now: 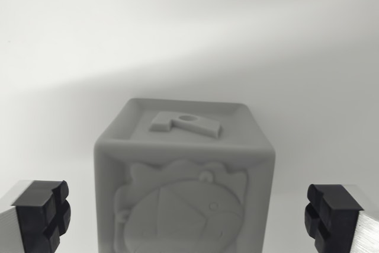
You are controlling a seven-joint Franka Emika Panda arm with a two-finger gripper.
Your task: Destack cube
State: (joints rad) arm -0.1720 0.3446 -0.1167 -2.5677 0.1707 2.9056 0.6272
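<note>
A plain white, smooth surface fills the background, brightly lit up top, with a soft grey shadow banding across the middle.

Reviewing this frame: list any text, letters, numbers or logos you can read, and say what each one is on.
Raised character on the top face of the grey cube: seen from behind at a steep angle, possibly a letter, but not readable for certain.
Front face of the cube: a raised cartoon picture, no words.
Gripper fingers: no markings visible.
No other text, numbers or brand marks in the wrist view.
</note>
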